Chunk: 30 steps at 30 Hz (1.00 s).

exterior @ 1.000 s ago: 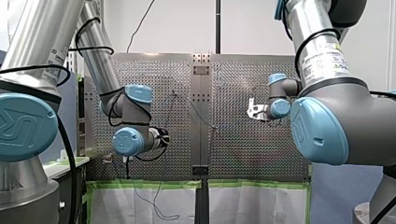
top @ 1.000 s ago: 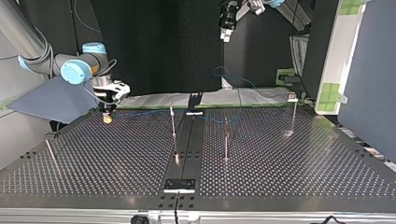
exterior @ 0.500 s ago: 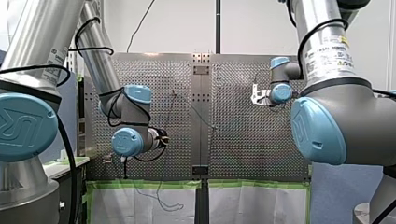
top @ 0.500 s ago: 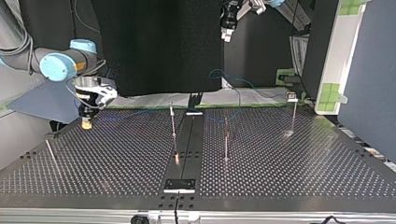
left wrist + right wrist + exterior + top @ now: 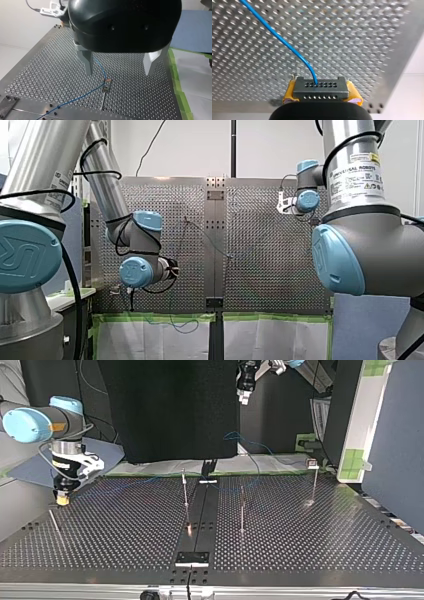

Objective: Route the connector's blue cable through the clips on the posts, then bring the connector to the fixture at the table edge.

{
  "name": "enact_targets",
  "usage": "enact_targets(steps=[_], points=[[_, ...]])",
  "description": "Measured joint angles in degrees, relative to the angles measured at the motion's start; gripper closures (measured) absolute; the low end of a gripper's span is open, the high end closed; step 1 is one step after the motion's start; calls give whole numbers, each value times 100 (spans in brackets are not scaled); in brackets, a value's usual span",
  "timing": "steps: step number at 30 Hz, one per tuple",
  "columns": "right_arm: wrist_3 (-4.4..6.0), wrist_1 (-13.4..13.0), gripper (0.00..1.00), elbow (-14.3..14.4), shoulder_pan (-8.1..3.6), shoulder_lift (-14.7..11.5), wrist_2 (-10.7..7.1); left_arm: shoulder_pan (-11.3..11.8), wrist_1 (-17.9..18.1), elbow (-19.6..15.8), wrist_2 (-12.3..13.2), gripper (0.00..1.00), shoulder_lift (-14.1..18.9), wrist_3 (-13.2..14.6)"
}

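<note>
My right gripper (image 5: pixel 321 94) is shut on the dark grey connector (image 5: pixel 321 90), held between its yellow pads (image 5: pixel 290 93). The blue cable (image 5: pixel 279 40) leaves the connector's face and runs off over the perforated table. In the top view my right gripper (image 5: pixel 62 500) hangs low over the table's left side, near a slanted thin post (image 5: pixel 52 521). The cable (image 5: pixel 150 480) trails from it towards the middle posts (image 5: pixel 185 491). My left gripper (image 5: pixel 119 65) is open, high above a clip post (image 5: pixel 107 84) that carries the cable (image 5: pixel 75 98).
Further posts stand at the top view's middle (image 5: pixel 242 510) and right (image 5: pixel 314 480). A dark plate (image 5: pixel 192 558) sits at the near table edge on the centre strip. Slack blue cable (image 5: pixel 240 437) loops beyond the far edge, above green tape (image 5: pixel 310 440).
My right gripper has carried the connector towards the top view's left and nearer that camera, drawing the cable along. My left arm has barely moved and stays open.
</note>
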Motion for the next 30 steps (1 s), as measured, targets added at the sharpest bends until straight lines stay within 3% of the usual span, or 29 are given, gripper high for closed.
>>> enact_targets(steps=[7,15,23,30], points=[[-76,156,100,-22,-80,-340,-20,0,-23,1,-32,0,0,52],[-95,70,100,109,-263,-113,-137,1,-93,3,-113,0,0,171],[-181,-220,100,405,-596,184,-399,2,-222,5,-186,0,0,328],[-41,-582,100,678,-963,219,-762,22,-239,6,-201,0,0,373]])
